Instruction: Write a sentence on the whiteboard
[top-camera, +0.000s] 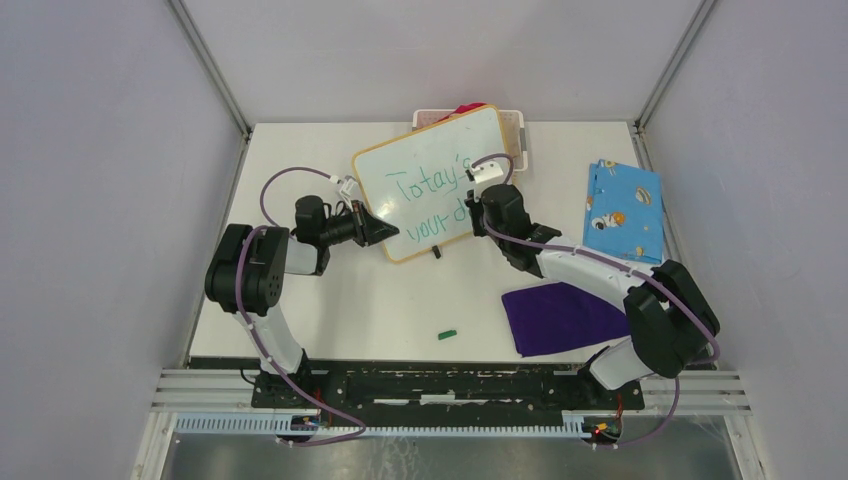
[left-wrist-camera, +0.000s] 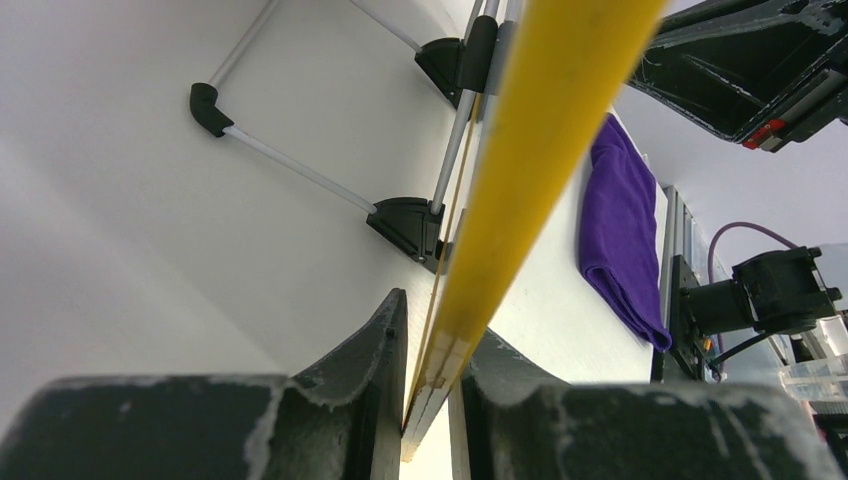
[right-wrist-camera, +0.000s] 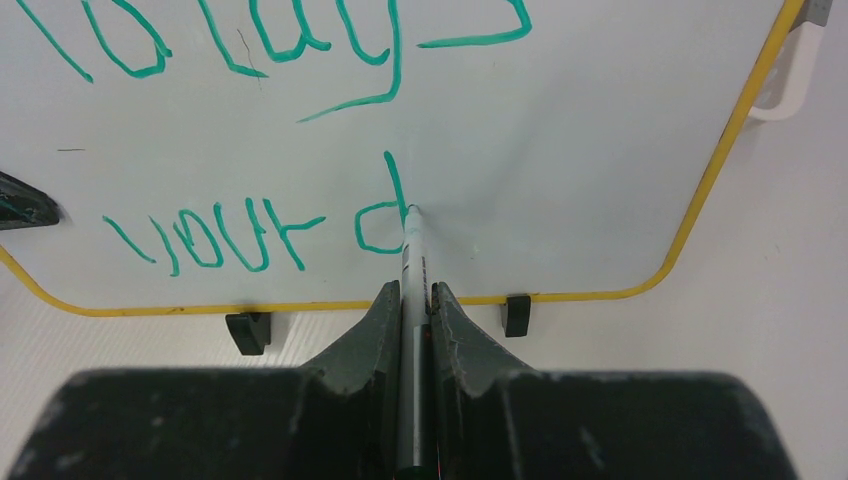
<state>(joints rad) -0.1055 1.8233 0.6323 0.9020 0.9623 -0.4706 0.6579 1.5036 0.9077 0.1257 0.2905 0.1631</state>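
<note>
The whiteboard (top-camera: 425, 180) stands tilted on two black feet at mid-table, its frame (right-wrist-camera: 716, 170) yellow. Green writing, the sentence (top-camera: 432, 182), reads "Totay's" over "your d" (right-wrist-camera: 250, 235). My left gripper (top-camera: 383, 230) is shut on the board's lower left edge (left-wrist-camera: 520, 190), which runs between its jaws. My right gripper (right-wrist-camera: 415, 295) is shut on a grey marker (right-wrist-camera: 412, 262). The marker's tip touches the board just right of the "d".
A purple cloth (top-camera: 560, 315) lies at the front right. Near the right edge rests a blue patterned cloth (top-camera: 623, 210). A small green cap (top-camera: 447, 334) is on the table in front. Behind the board sits a white basket (top-camera: 515, 125).
</note>
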